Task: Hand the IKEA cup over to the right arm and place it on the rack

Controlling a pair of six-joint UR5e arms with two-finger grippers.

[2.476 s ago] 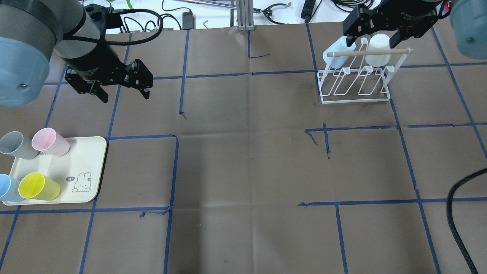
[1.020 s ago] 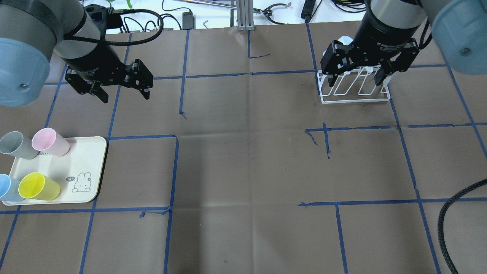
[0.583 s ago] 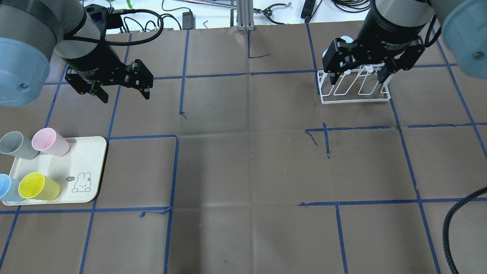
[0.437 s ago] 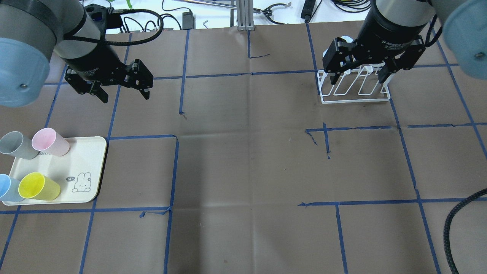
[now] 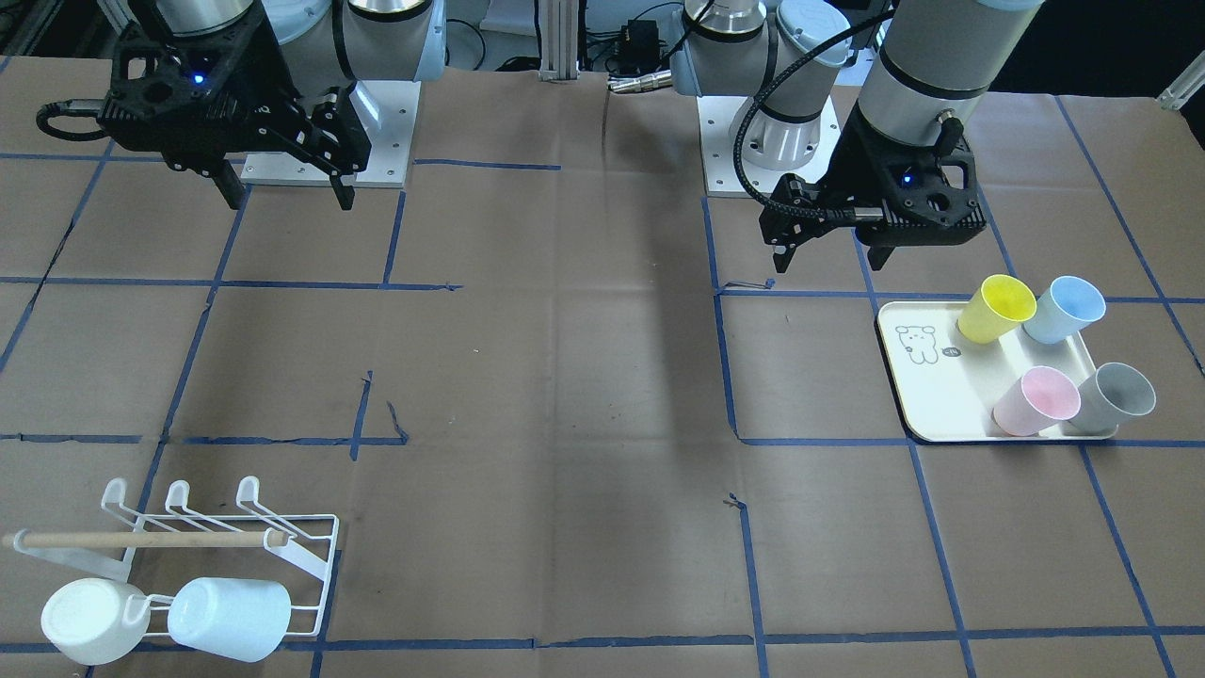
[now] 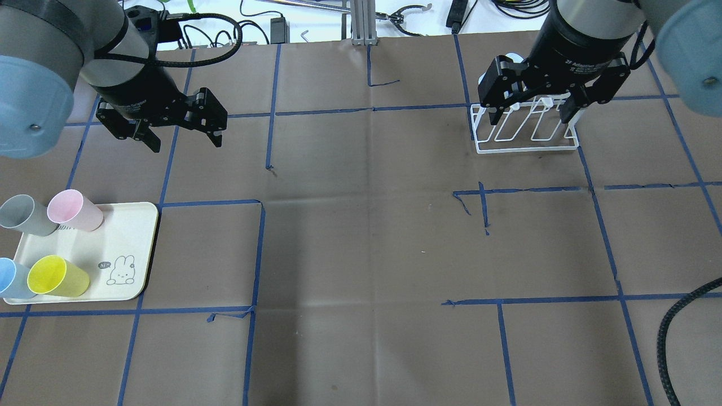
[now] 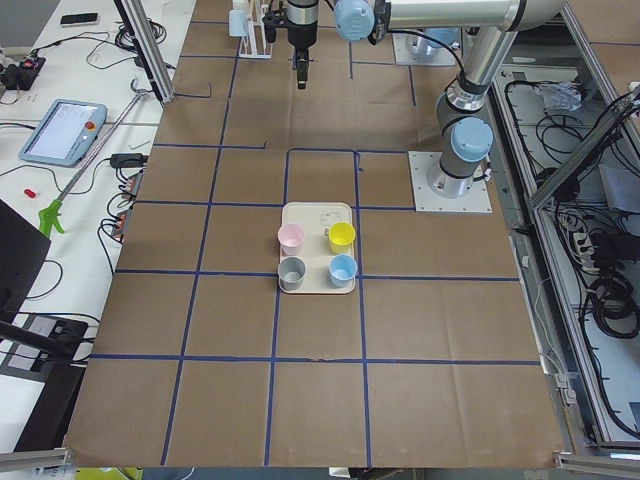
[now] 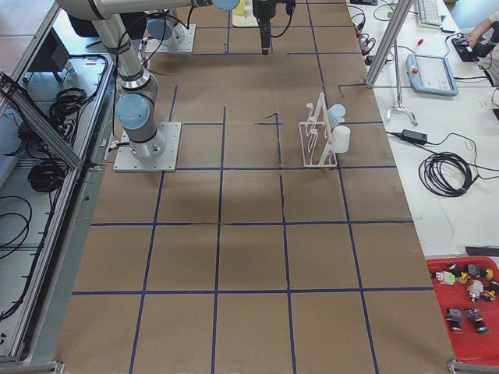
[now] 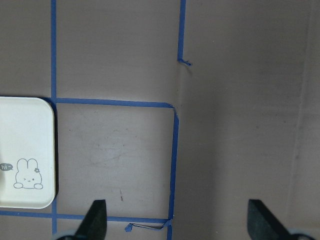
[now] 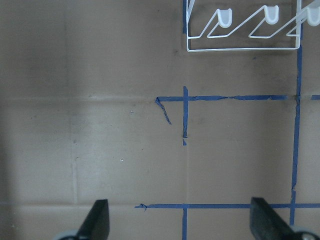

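Matt brown paper table cover (image 6: pixel 361 254), white wire rack (image 6: pixel 527 150), wooden dowel (image 5: pixel 141 540)

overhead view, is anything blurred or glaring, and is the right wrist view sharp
Overhead view: no glare, the table evenly lit with a faint darker band down its middle; the left arm's blue joint cap looms soft at the edge. Right wrist view: tape lines sharp, fingertips blurred, left side shaded.

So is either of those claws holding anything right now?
No. The left gripper and the right gripper are both open and empty.
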